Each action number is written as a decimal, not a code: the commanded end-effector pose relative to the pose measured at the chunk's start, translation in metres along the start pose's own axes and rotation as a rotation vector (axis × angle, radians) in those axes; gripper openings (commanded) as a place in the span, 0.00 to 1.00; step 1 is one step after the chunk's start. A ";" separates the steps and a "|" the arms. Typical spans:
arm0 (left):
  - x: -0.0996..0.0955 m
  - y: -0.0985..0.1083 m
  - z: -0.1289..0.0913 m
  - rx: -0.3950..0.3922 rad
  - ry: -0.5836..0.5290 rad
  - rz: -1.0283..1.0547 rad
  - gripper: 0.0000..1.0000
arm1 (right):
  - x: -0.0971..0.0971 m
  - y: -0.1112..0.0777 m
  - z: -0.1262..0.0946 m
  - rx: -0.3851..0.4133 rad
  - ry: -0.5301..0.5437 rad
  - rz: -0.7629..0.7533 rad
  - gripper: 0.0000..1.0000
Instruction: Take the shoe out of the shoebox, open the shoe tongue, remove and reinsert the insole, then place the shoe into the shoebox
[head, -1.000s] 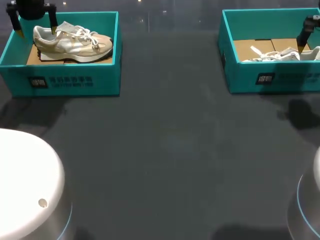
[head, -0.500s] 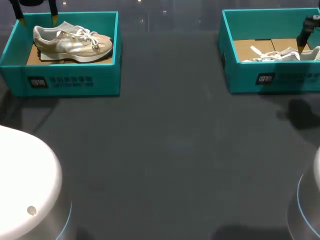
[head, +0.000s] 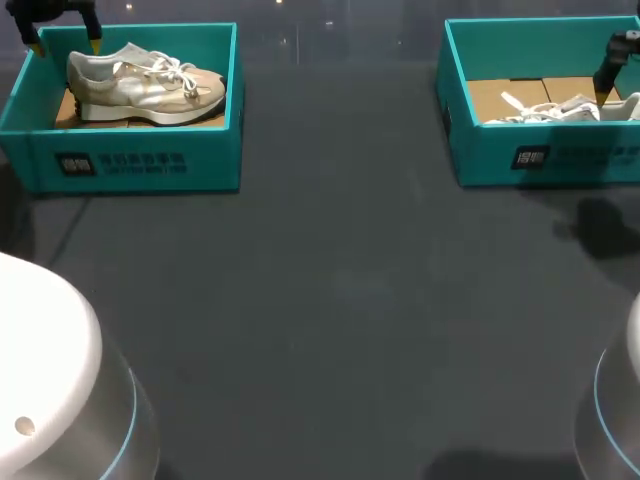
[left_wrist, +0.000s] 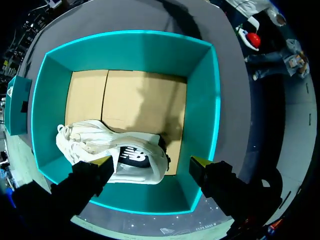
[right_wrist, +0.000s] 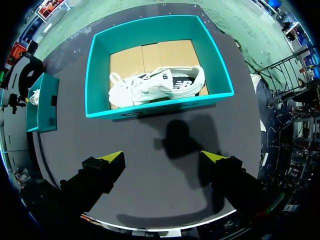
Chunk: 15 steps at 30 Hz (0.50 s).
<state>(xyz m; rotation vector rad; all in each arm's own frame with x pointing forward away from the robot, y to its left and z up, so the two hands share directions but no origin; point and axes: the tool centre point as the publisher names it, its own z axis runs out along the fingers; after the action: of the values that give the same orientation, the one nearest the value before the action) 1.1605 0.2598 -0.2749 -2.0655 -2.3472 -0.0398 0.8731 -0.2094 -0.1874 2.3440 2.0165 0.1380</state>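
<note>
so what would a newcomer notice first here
Two teal boxes sit at the far side of the table: the left box holds a beige shoe, the right box a white shoe. The left gripper hangs open above the beige shoe, the right gripper open above bare table before its box.

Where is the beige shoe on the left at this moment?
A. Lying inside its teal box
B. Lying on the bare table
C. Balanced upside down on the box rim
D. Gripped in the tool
A: the shoe sits on its sole inside the box, and the left tool hangs open above it, holding nothing.
</note>
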 end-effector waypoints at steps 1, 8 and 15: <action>-0.002 0.017 0.014 0.012 0.006 -0.016 1.00 | 0.000 0.000 0.000 -0.001 -0.001 0.001 1.00; 0.004 0.026 0.030 0.021 0.013 -0.030 1.00 | 0.000 0.000 0.000 -0.001 -0.001 0.001 1.00; 0.010 0.029 0.046 0.043 0.013 -0.033 1.00 | 0.000 0.000 0.000 -0.001 -0.001 0.001 1.00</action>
<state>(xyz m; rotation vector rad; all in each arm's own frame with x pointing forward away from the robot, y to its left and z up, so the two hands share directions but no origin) 1.1787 0.2723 -0.3125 -2.0051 -2.3622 -0.0216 0.8731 -0.2094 -0.1874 2.3440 2.0166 0.1380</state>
